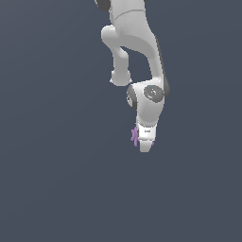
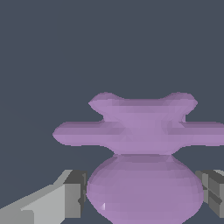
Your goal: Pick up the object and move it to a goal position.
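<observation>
Hanging from the white arm [image 1: 137, 52] in the exterior view, end effector [image 1: 146, 146] points down over plain grey surface [image 1: 56, 189]; purple object [image 1: 134, 136] pokes out on the exterior view's left of it. Wrist view: object [image 2: 142, 153] fills centre, rounded body between both fingers [image 2: 72, 194], touching or nearly so. Open wide around object.

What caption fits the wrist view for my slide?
Wrist view: light-purple pronged object sits between the pincer fingers, its rounded base filling the gap.
</observation>
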You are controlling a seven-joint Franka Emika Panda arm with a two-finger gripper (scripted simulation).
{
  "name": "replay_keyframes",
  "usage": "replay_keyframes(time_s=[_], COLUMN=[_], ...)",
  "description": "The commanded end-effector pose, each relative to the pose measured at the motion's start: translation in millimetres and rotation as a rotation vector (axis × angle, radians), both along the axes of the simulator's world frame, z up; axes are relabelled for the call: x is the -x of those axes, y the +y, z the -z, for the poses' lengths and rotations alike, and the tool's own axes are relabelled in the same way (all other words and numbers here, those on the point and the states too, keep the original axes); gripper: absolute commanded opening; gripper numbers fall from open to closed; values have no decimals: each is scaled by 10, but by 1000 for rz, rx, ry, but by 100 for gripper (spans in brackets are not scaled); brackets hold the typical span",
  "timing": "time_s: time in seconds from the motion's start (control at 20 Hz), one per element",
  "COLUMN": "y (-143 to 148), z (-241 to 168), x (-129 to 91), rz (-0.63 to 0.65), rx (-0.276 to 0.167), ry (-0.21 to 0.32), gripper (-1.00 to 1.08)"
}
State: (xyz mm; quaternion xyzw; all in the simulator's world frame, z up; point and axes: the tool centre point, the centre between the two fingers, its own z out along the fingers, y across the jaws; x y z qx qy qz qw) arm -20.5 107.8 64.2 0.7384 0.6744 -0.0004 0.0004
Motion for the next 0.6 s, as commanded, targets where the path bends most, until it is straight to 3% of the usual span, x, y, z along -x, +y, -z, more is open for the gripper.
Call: replay_keyframes(time_s=[0.0, 0.3, 0.55], y=[236, 611, 710], z=[-75, -194, -225], x=[99, 233, 260], rz=[1, 1, 1], rx=[0, 0, -1], ry=[0, 0, 0], gripper=[-100, -100, -100])
